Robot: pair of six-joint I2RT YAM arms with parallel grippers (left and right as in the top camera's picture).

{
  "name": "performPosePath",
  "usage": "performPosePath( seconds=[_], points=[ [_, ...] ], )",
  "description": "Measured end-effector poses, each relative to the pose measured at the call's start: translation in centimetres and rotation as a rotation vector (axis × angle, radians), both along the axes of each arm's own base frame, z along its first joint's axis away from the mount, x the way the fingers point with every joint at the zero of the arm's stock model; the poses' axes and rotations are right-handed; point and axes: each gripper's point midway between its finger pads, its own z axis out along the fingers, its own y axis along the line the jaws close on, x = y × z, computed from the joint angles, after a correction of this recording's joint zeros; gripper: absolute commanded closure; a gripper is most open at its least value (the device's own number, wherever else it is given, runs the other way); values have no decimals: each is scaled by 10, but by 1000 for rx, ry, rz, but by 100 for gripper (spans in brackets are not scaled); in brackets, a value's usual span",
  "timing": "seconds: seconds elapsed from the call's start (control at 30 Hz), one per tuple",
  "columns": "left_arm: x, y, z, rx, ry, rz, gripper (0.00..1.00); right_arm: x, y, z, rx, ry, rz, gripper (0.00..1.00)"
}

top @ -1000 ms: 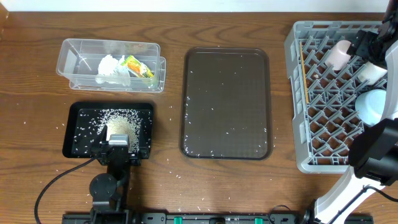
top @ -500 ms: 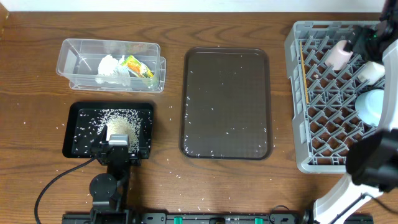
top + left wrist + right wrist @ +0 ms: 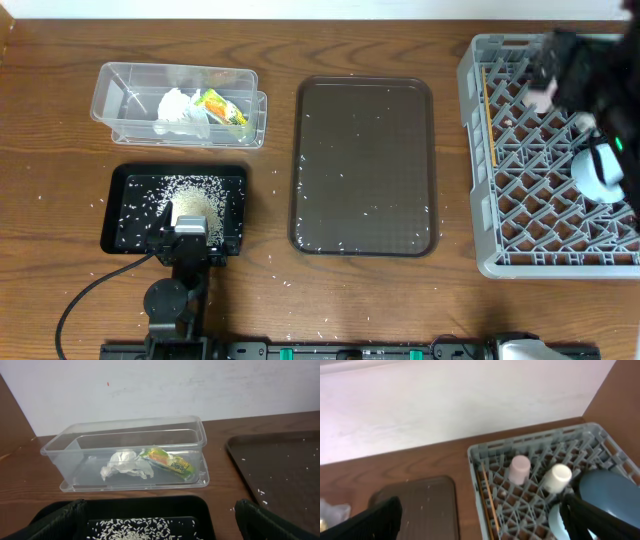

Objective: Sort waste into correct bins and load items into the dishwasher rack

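Waste: we see rice (image 3: 190, 195) in black tray (image 3: 118, 215), napkin (image 3: 178, 106) and wrapper (image 3: 222, 108) in clear tub (image 3: 110, 95), left of serving tray (image 3: 365, 165) | rack (image 3: 520, 445), right of it, holds pink cup (image 3: 520, 468), white cup (image 3: 557, 476), chopsticks (image 3: 487, 495), bowl (image 3: 598, 178), blue plate | left gripper (image 3: 160, 510), right gripper (image 3: 480, 510): wide open, empty | we judge nearly done

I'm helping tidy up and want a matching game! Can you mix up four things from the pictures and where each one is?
Things:
1. rice heap
2. crumpled napkin
3. pink cup
4. brown serving tray

Places:
A. in the grey rack
B. inside the clear tub
C. flat on the table, in the middle
D. in the black tray

Pairs: 1-D, 2-B, 3-A, 4-C
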Motion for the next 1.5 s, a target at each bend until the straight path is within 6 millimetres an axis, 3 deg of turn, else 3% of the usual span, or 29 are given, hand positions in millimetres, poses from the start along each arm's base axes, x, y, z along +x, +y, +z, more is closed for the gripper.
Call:
performPosePath(
  seconds=[0.13, 0.23, 0.63, 0.77, 1.17, 1.33, 1.5],
  points=[
    [0, 0, 0, 0, 0, 0, 4, -31, -1, -14, -4, 88, 8, 1],
    [0, 0, 0, 0, 0, 0, 4, -41, -2, -31, -9, 170, 11, 1],
    [0, 0, 0, 0, 0, 0, 4, -5, 10, -65, 18, 197, 53, 1],
    [0, 0, 1, 0, 2, 0, 4, 2, 15, -92, 34, 162, 75, 1],
    [0, 0, 1, 0, 3, 0, 4, -17, 30, -208, 109, -23, 176, 1],
    [0, 0, 1, 0, 3, 0, 4, -26, 36, -238, 125, -136, 219, 1],
    [0, 0, 1, 0, 3, 0, 4, -37, 39, -252, 128, -245, 245, 1]
  ],
)
